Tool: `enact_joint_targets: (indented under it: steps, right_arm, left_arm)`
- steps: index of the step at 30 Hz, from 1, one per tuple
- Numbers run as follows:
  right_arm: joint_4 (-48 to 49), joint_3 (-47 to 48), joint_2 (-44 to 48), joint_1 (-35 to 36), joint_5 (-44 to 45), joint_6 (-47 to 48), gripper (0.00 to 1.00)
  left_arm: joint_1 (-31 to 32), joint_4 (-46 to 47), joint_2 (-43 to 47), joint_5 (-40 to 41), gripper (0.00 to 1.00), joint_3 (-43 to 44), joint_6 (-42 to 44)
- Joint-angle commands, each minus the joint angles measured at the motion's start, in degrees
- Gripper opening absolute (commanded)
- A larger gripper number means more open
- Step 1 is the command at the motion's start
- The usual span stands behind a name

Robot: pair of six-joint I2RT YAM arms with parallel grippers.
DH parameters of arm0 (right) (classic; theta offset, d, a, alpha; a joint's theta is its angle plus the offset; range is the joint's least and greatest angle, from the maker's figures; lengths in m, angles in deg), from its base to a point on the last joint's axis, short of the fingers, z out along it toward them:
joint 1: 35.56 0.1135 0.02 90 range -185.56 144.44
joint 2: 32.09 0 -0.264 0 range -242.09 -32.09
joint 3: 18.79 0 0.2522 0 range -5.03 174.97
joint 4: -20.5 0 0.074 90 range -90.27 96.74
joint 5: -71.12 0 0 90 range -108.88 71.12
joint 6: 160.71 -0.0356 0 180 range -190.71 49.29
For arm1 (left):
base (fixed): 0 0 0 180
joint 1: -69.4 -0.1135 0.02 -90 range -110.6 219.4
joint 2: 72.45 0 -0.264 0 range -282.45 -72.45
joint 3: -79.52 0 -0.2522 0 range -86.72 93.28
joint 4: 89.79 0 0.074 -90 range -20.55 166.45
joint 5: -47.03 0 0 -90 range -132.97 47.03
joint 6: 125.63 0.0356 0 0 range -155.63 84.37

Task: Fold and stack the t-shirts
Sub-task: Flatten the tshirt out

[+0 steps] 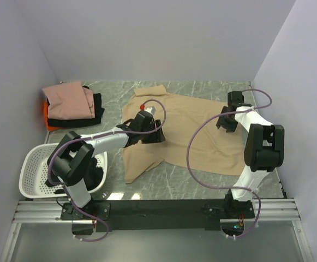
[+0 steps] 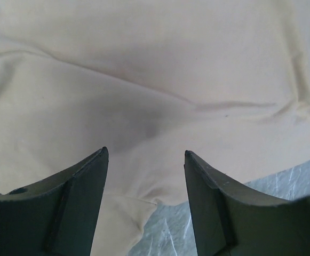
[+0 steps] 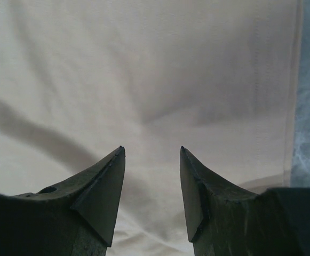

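Observation:
A tan-beige t-shirt [image 1: 191, 131] lies spread flat on the marble table. My left gripper [image 1: 157, 132] hovers over its left part near the sleeve, jaws open and empty, with cloth [image 2: 144, 80] and a cloth edge below it. My right gripper [image 1: 223, 121] hovers over the shirt's right side, open and empty, above smooth cloth [image 3: 144, 69] near its hem. A stack of folded shirts sits at the back left: dusty pink [image 1: 68, 101] on top, black [image 1: 97, 106] under it, orange [image 1: 48, 117] at the bottom.
A white perforated basket [image 1: 35, 169] stands at the near left beside the left arm's base, with dark cloth inside. Walls close in on the left, back and right. Marble table [image 1: 202, 185] shows in front of the shirt.

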Motion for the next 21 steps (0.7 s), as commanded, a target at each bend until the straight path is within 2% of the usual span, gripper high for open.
enact_joint_targets:
  steps: [1, 5, 13, 21]
  right_arm:
    - [0.0, 0.9, -0.2, -1.4, 2.8, -1.4, 0.53]
    - [-0.3, 1.2, -3.0, -3.6, 0.1, -1.3, 0.53]
    - [-1.1, 5.6, -9.4, -4.9, 0.6, -0.9, 0.49]
    - [-4.2, 14.3, -15.8, -5.2, 0.5, -0.1, 0.50]
  left_arm:
    - [0.7, 2.3, -0.4, 0.5, 0.64, -1.0, -1.3]
    - [1.9, 2.7, -1.6, -0.5, 0.64, -1.4, -1.8]
    - [3.6, 3.7, -2.2, -1.7, 0.64, -2.2, -3.0]
    - [5.1, 4.1, -2.5, -2.7, 0.64, -1.9, -4.0]
